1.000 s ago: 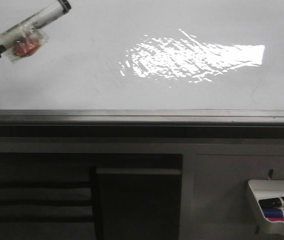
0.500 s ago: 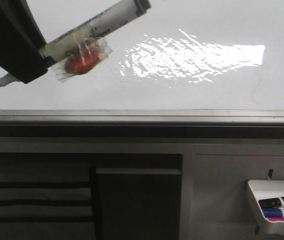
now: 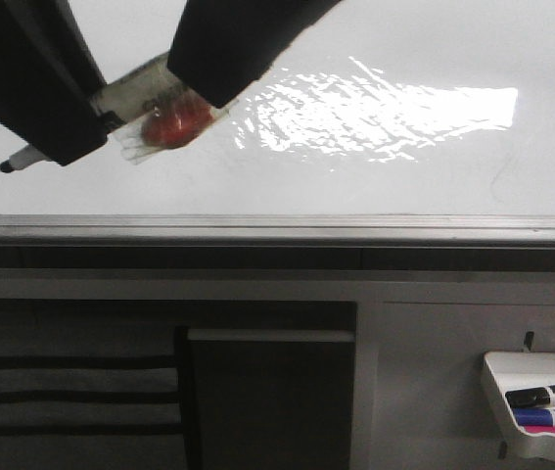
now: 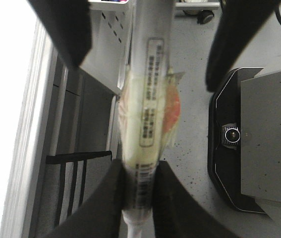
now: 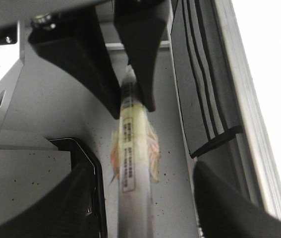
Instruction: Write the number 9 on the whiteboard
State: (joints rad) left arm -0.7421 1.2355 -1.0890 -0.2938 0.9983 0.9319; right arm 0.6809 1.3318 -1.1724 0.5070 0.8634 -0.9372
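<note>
Your right gripper (image 4: 147, 54) has swung in over the whiteboard (image 3: 434, 176) within the last half-second and now brackets the marker (image 4: 147, 114), which a moment ago was carried by the left gripper (image 4: 139, 191) alone. The left fingers are clamped tight on the barrel near its writing end, and the dark nib (image 3: 8, 165) pokes out beyond them, low and to the left over the board. The right fingers stand wide apart on either side of the barrel's other end and touch nothing in either wrist view. A red tag (image 3: 174, 125) taped to the barrel sits between the two grippers. This looks like a handover or a two-handed steadying just starting, not writing: whether the nib touches the board cannot be told, and no number 9 appears anywhere on the board, which shows only glare above its silver edge strip (image 3: 277, 227). You should count the task as barely begun, with the whole stroke left to do. Keep the right jaws apart until they are centred on the barrel, since closing off-centre could twist the marker in the left grip. Down at the lower right, well away from both arms, the white tray (image 3: 497, 372) holds a black marker (image 3: 546, 395) lying above blue and pink ones (image 3: 551, 419).
</note>
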